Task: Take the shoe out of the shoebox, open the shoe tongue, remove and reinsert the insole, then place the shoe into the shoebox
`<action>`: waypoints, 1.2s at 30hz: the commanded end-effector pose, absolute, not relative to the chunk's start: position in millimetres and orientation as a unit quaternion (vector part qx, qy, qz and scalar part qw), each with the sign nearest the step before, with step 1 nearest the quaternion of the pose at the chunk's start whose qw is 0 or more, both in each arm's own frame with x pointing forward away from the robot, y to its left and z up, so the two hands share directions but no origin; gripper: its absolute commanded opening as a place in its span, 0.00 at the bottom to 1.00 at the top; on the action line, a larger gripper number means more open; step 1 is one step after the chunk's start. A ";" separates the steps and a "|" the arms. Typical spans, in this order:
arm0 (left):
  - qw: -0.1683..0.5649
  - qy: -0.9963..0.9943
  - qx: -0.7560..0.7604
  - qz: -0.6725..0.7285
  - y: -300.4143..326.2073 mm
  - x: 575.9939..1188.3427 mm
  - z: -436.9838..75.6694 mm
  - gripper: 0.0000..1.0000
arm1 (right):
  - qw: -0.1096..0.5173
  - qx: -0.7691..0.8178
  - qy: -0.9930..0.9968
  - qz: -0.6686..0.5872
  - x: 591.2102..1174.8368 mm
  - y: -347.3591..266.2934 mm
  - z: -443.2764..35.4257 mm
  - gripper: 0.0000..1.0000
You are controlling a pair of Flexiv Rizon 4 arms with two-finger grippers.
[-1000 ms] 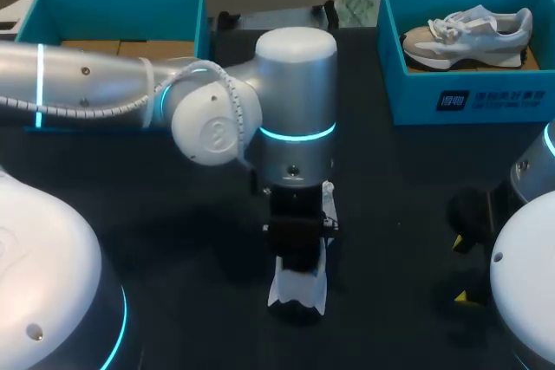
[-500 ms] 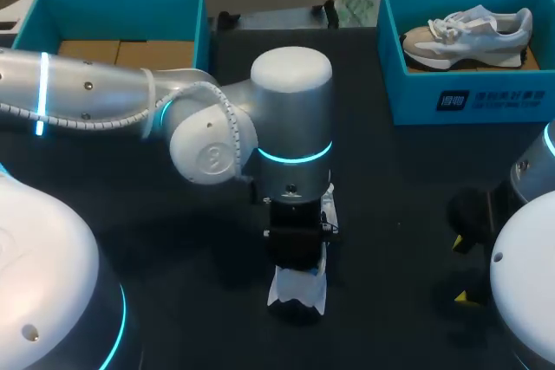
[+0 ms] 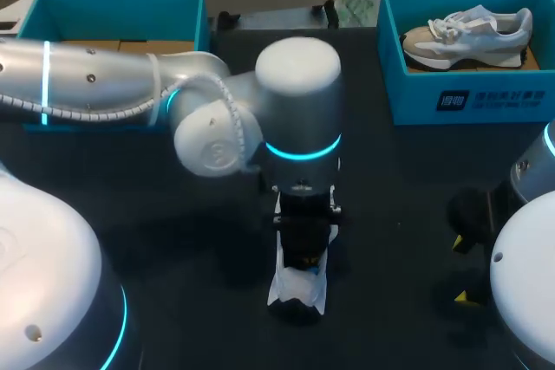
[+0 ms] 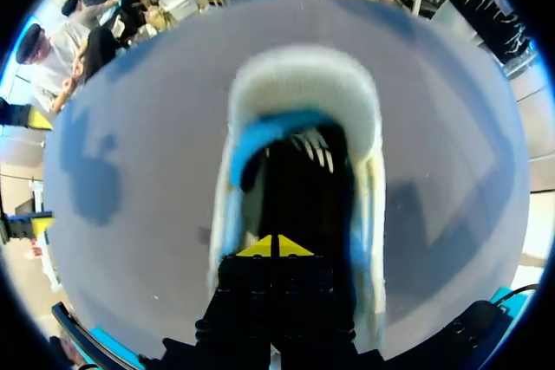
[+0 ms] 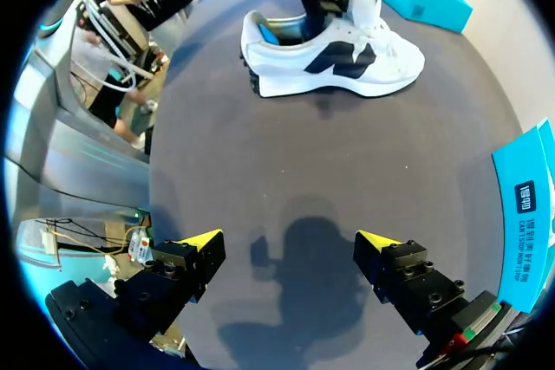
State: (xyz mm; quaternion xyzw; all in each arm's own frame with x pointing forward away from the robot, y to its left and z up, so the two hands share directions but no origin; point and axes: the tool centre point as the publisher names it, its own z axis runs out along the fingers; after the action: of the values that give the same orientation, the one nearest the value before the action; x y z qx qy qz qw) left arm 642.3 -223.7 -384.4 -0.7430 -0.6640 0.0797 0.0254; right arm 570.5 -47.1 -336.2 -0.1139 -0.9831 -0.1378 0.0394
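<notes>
- The left shoebox stood at the counter's far left corner. Its near wall was mostly hidden behind the left arm.
- That arm crossed from the left edge to the middle, and its broad wrist covered most of the shoe from above. Only one white end showed beyond it.
- The shoe lay on the dark counter near the middle of the front, well apart from both boxes, with bare counter all around it.
- In the wrist view the left gripper was down in the shoe's opening, its yellow-tipped fingers pressed together. Whether anything thin was pinched between them could not be made out. The inside of the shoe was dark, with only a blue lining showing at the rim.
- The right shoebox sat at the far right corner, cut off by the view's edge. A second shoe lay inside on its side. Dark print marked the box's front wall.
- The right arm filled the near right corner and hid part of its own gripper.
- The right gripper hung above bare counter with its fingers spread wide, holding nothing, and the shoe lay well ahead of it.
</notes>
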 end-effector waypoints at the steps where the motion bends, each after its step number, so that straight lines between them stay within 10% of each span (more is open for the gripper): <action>1: 0.040 -0.662 -0.743 0.091 -209.6 639.4 -350.7 0.00 | 0.038 -0.113 -0.983 -0.139 568.4 -47.8 -334.9 1.00; 36: 0.111 -0.662 -0.727 0.145 -211.5 600.5 -391.7 0.00 | 0.038 -0.113 -0.983 -0.139 568.4 -47.8 -334.9 1.00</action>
State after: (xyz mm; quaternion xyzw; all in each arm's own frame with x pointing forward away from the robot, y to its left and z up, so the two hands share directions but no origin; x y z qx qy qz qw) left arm 597.9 -202.3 -368.3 -0.7278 -0.6633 0.1396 0.1042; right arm 570.5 -47.1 -336.3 -0.1139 -0.9831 -0.1378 0.0394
